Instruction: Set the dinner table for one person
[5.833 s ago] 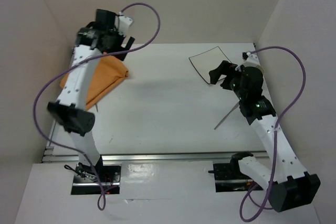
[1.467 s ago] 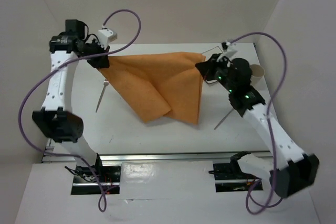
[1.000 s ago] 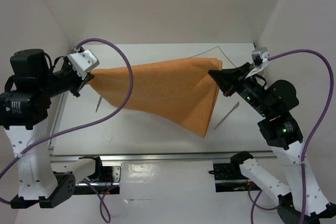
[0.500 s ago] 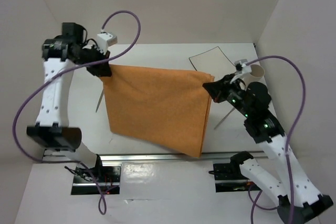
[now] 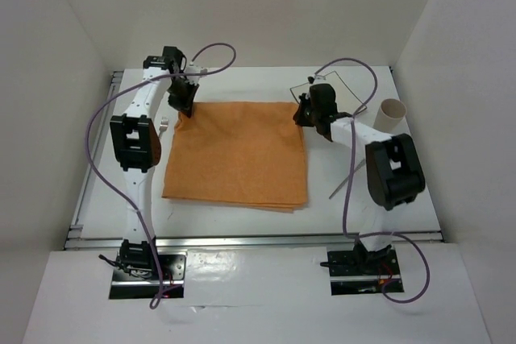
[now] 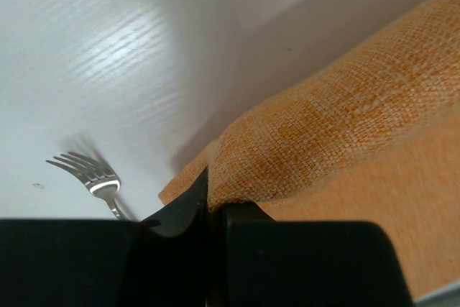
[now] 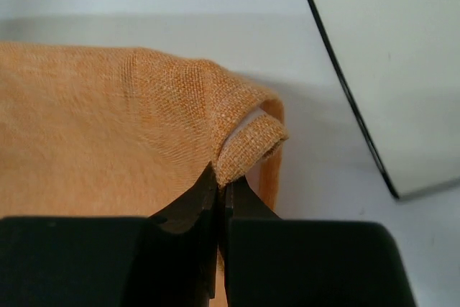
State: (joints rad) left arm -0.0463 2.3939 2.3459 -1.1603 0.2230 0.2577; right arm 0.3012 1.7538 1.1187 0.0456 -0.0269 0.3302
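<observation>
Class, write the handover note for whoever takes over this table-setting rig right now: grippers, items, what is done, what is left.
Left gripper: shut on the orange placemat's far-left corner. Right gripper: shut on its far-right corner.
Placemat lies spread on the dinner table; fork left of it, paper cup and a thin utensil right.
Done: placemat laid.
Left: release the corners, set the fork, utensil and cup.
</observation>
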